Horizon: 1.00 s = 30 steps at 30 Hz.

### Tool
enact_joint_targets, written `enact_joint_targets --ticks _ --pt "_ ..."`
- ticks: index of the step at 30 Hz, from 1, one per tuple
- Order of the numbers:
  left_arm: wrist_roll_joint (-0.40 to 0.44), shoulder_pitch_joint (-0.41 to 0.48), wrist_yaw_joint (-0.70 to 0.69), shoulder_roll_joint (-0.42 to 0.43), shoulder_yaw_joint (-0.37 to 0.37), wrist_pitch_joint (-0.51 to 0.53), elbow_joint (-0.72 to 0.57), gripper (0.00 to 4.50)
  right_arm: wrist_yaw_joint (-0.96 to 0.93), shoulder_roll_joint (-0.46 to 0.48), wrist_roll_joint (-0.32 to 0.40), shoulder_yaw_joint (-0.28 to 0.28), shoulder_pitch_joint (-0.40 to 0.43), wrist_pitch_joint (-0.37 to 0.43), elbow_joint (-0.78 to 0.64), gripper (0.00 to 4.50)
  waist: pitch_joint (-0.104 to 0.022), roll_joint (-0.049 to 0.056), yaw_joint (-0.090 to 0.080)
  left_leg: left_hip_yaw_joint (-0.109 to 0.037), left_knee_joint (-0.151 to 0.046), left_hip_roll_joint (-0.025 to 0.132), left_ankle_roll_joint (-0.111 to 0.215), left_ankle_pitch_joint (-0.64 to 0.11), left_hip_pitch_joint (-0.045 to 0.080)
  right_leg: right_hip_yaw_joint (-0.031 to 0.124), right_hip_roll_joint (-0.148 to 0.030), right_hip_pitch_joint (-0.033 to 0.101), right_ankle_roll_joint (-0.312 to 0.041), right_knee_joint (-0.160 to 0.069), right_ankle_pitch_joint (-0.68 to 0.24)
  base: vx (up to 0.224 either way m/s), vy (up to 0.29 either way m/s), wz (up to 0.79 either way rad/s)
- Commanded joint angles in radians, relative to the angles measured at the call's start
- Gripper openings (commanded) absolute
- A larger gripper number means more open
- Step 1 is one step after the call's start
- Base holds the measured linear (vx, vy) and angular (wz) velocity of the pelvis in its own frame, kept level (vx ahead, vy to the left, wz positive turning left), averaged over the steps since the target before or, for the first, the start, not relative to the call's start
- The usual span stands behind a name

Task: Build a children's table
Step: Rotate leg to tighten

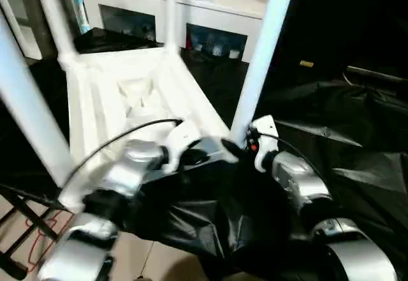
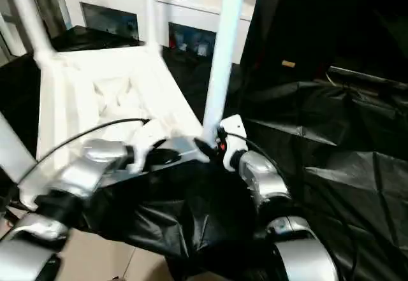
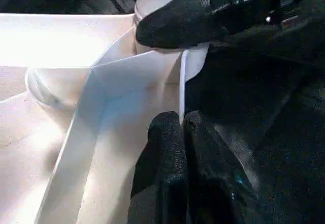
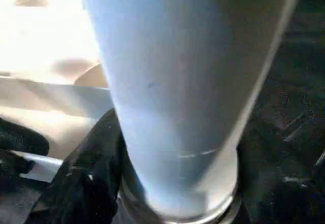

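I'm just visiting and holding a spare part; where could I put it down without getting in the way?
The black sheet right of the near leg lies bare. The tabletop's underside between the legs is also free. It is crowded at the near corner, where the left end effector and right end effector meet.

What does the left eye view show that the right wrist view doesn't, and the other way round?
Left eye view: the whole upturned tabletop, three other legs standing in it, the cabinet behind, and the left fingers pinching the rim. Right wrist view: the ring at the leg's foot, close up. Both: the near right leg with the right fingers closed round its base.
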Motion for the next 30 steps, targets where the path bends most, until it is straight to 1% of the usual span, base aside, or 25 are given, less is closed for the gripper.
enact_joint_targets --ticks 1,2,3,4,7,8,9,10,11,12,13,14,15,16,17,18,19,20,21,22,23,24,26,28,30 --pt "-0.020 -0.015 -0.020 -0.071 -0.060 -0.007 -0.013 0.00 0.084 0.069 -0.029 0.078 0.000 0.025 0.019 3.40 -0.041 0.008 0.002 -0.005 -0.077 0.024 -0.003 -0.329 0.002 0.042 -0.054 0.029 -0.144 -0.094 -0.359 0.000 0.000 0.00" --pt "-0.022 -0.012 -0.029 -0.066 -0.062 -0.010 -0.017 0.00 0.095 0.064 -0.029 0.080 0.001 0.023 0.014 3.40 -0.042 0.010 0.002 -0.004 -0.077 0.024 -0.001 -0.319 0.000 0.042 -0.053 0.030 -0.150 -0.091 -0.334 0.000 0.000 0.00" --pt "-0.025 -0.009 -0.039 -0.060 -0.063 -0.014 -0.021 0.00 0.104 0.058 -0.030 0.081 0.001 0.020 0.011 3.67 -0.043 0.010 0.003 -0.004 -0.077 0.025 0.001 -0.314 0.001 0.042 -0.053 0.031 -0.157 -0.089 -0.313 0.000 0.000 0.00" --pt "-0.032 -0.003 -0.062 -0.050 -0.066 -0.027 -0.028 0.00 0.118 0.046 -0.034 0.085 0.001 0.009 0.005 3.67 -0.044 0.011 0.004 -0.003 -0.076 0.025 0.003 -0.304 0.001 0.042 -0.053 0.032 -0.165 -0.087 -0.292 0.000 0.000 0.00" --pt "-0.044 0.012 -0.118 -0.020 -0.072 -0.049 -0.046 0.00 0.182 0.012 -0.035 0.097 0.004 -0.025 -0.009 3.67 -0.045 0.010 0.005 -0.003 -0.075 0.025 0.012 -0.285 -0.003 0.042 -0.053 0.037 -0.174 -0.083 -0.258 0.000 0.000 0.00" --pt "-0.052 0.025 -0.159 0.004 -0.074 -0.051 -0.062 0.00 0.268 -0.015 -0.021 0.106 0.011 -0.051 -0.035 3.67 -0.048 0.008 0.005 -0.003 -0.073 0.026 0.020 -0.261 -0.007 0.041 -0.054 0.043 -0.181 -0.078 -0.223 0.000 0.000 0.00" --pt "-0.057 0.036 -0.194 0.024 -0.074 -0.058 -0.075 0.00 0.348 -0.037 -0.004 0.113 0.019 -0.068 -0.060 3.67 -0.050 0.010 0.005 0.000 -0.068 0.026 0.033 -0.233 -0.006 0.041 -0.051 0.042 -0.198 -0.071 -0.165 0.000 0.000 0.00" --pt "-0.057 0.036 -0.194 0.024 -0.074 -0.058 -0.075 0.00 0.348 -0.037 -0.004 0.113 0.019 -0.068 -0.060 3.67 -0.050 0.010 0.005 0.000 -0.068 0.026 0.033 -0.233 -0.006 0.041 -0.051 0.042 -0.198 -0.071 -0.165 0.057 0.000 0.02" --pt "-0.062 0.042 -0.218 0.040 -0.074 -0.058 -0.084 0.00 0.404 -0.053 0.008 0.117 0.025 -0.070 -0.078 3.67 -0.056 0.008 0.005 0.005 -0.060 0.023 0.060 -0.159 -0.005 0.041 -0.046 0.047 -0.233 -0.056 -0.028 0.067 0.002 0.02" --pt "-0.065 0.047 -0.240 0.053 -0.074 -0.066 -0.090 0.00 0.448 -0.066 0.015 0.119 0.029 -0.066 -0.091 3.67 -0.059 0.006 0.005 0.006 -0.054 0.021 0.087 -0.101 -0.006 0.041 -0.044 0.050 -0.261 -0.045 0.072 0.067 0.002 0.02" --pt "-0.070 0.050 -0.258 0.062 -0.073 -0.073 -0.094 0.00 0.481 -0.075 0.019 0.121 0.032 -0.062 -0.100 3.67 -0.057 0.008 0.005 0.009 -0.052 0.020 0.108 -0.078 -0.005 0.040 -0.043 0.047 -0.281 -0.043 0.111 0.000 0.000 0.00" --pt "-0.072 0.052 -0.266 0.065 -0.073 -0.076 -0.097 0.00 0.495 -0.079 0.021 0.122 0.033 -0.060 -0.104 3.67 -0.057 0.008 0.005 0.009 -0.052 0.020 0.108 -0.078 -0.005 0.040 -0.043 0.047 -0.281 -0.043 0.111 0.000 0.000 0.00" --pt "-0.078 0.056 -0.288 0.079 -0.072 -0.079 -0.104 0.00 0.545 -0.094 0.027 0.127 0.038 -0.055 -0.117 3.67 -0.055 0.005 0.008 0.010 -0.051 0.023 0.121 -0.085 -0.004 0.039 -0.044 0.050 -0.292 -0.044 0.102 0.000 0.000 0.00" --pt "-0.079 0.056 -0.294 0.082 -0.071 -0.081 -0.105 0.00 0.557 -0.098 0.028 0.129 0.039 -0.054 -0.119 3.67 -0.053 0.007 0.011 0.010 -0.051 0.024 0.121 -0.091 -0.005 0.038 -0.046 0.051 -0.291 -0.044 0.087 0.000 0.000 0.00" --pt "-0.083 0.058 -0.314 0.095 -0.071 -0.088 -0.107 0.00 0.596 -0.112 0.032 0.135 0.042 -0.050 -0.128 3.67 -0.052 0.009 0.015 0.011 -0.053 0.027 0.115 -0.110 -0.003 0.037 -0.046 0.051 -0.287 -0.047 0.051 0.000 0.000 0.00" --pt "-0.086 0.059 -0.339 0.114 -0.070 -0.094 -0.110 0.00 0.652 -0.132 0.038 0.145 0.046 -0.046 -0.136 3.67 -0.051 0.008 0.017 0.012 -0.054 0.029 0.107 -0.134 -0.003 0.036 -0.046 0.049 -0.283 -0.049 0.011 0.000 0.000 0.00" --pt "-0.087 0.060 -0.344 0.118 -0.070 -0.096 -0.110 0.00 0.661 -0.135 0.038 0.147 0.046 -0.045 -0.137 3.67 -0.051 0.008 0.017 0.012 -0.054 0.029 0.107 -0.134 -0.003 0.036 -0.046 0.049 -0.283 -0.049 0.011 0.000 0.000 0.00" --pt "-0.092 0.061 -0.380 0.142 -0.070 -0.106 -0.113 0.00 0.721 -0.157 0.043 0.159 0.049 -0.033 -0.147 3.67 -0.048 0.011 0.022 0.012 -0.057 0.032 0.087 -0.174 -0.001 0.037 -0.048 0.046 -0.272 -0.054 -0.051 0.000 0.000 0.00" --pt "-0.095 0.062 -0.392 0.150 -0.070 -0.108 -0.115 0.00 0.745 -0.165 0.046 0.162 0.050 -0.025 -0.153 3.67 -0.047 0.009 0.025 0.011 -0.058 0.032 0.079 -0.185 -0.001 0.038 -0.048 0.045 -0.262 -0.056 -0.078 0.000 0.000 0.00" --pt "-0.098 0.061 -0.401 0.156 -0.069 -0.109 -0.115 0.00 0.760 -0.169 0.046 0.163 0.050 -0.018 -0.155 3.45 -0.046 0.011 0.029 0.011 -0.060 0.033 0.069 -0.193 0.001 0.039 -0.048 0.043 -0.258 -0.057 -0.097 0.000 0.000 0.00" --pt "-0.098 0.061 -0.404 0.158 -0.069 -0.110 -0.115 0.00 0.763 -0.169 0.046 0.163 0.050 -0.016 -0.155 3.36 -0.046 0.011 0.029 0.011 -0.060 0.033 0.069 -0.193 0.001 0.039 -0.048 0.043 -0.258 -0.057 -0.097 0.000 0.000 0.00" --pt "-0.099 0.060 -0.411 0.163 -0.069 -0.111 -0.115 0.00 0.773 -0.172 0.045 0.163 0.049 -0.011 -0.155 3.36 -0.046 0.011 0.031 0.010 -0.061 0.033 0.055 -0.201 0.001 0.040 -0.049 0.043 -0.252 -0.058 -0.115 0.000 0.000 0.00" --pt "-0.098 0.059 -0.422 0.168 -0.068 -0.112 -0.114 0.00 0.786 -0.173 0.047 0.161 0.048 0.003 -0.155 3.33 -0.047 0.011 0.034 0.010 -0.061 0.033 0.045 -0.197 0.002 0.040 -0.049 0.041 -0.250 -0.057 -0.112 0.000 0.000 0.00" --pt "-0.097 0.059 -0.425 0.169 -0.067 -0.112 -0.114 0.00 0.793 -0.173 0.050 0.159 0.048 0.011 -0.158 3.01 -0.048 0.012 0.036 0.010 -0.060 0.032 0.044 -0.184 0.001 0.040 -0.049 0.043 -0.253 -0.054 -0.088 0.000 0.000 0.00" --pt "-0.097 0.059 -0.425 0.169 -0.067 -0.112 -0.114 0.00 0.793 -0.173 0.050 0.159 0.048 0.011 -0.158 2.94 -0.051 0.010 0.037 0.011 -0.057 0.030 0.050 -0.157 0.000 0.039 -0.048 0.045 -0.259 -0.049 -0.046 0.000 0.000 0.00"
